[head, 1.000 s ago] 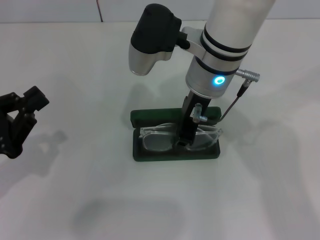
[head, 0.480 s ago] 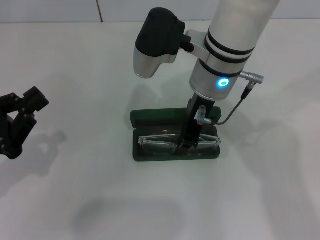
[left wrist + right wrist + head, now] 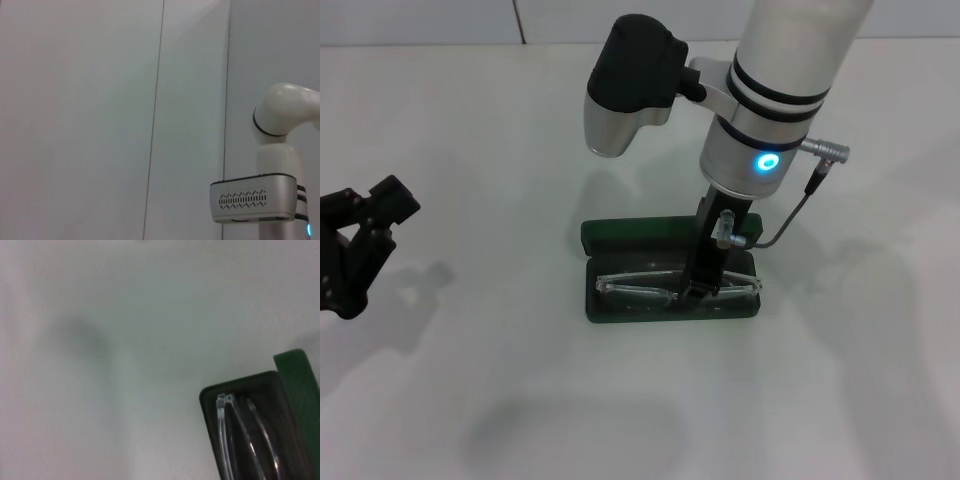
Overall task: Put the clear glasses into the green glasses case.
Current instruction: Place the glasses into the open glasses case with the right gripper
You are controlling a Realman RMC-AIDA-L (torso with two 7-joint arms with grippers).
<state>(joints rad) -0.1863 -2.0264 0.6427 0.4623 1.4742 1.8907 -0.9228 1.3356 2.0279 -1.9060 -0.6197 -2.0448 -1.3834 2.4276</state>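
Observation:
The green glasses case (image 3: 620, 312) lies open in the middle of the table, its lid (image 3: 635, 234) folded back on the far side. The clear glasses (image 3: 635, 288) stand on edge inside the case's tray. My right gripper (image 3: 698, 287) reaches straight down into the case and is shut on the glasses at their bridge. The right wrist view shows one end of the case (image 3: 210, 396) with the clear folded arms of the glasses (image 3: 223, 440) inside it. My left gripper (image 3: 362, 235) is parked nearly shut at the table's left edge, far from the case.
White tabletop (image 3: 500, 380) surrounds the case on all sides. The right arm's wrist and its black camera housing (image 3: 632, 70) hang over the case's far side. The left wrist view shows only a wall and the right arm (image 3: 277, 150).
The right gripper has lowered the glasses from a raised, tilted pose to standing on edge in the case's tray. The left arm has not moved.

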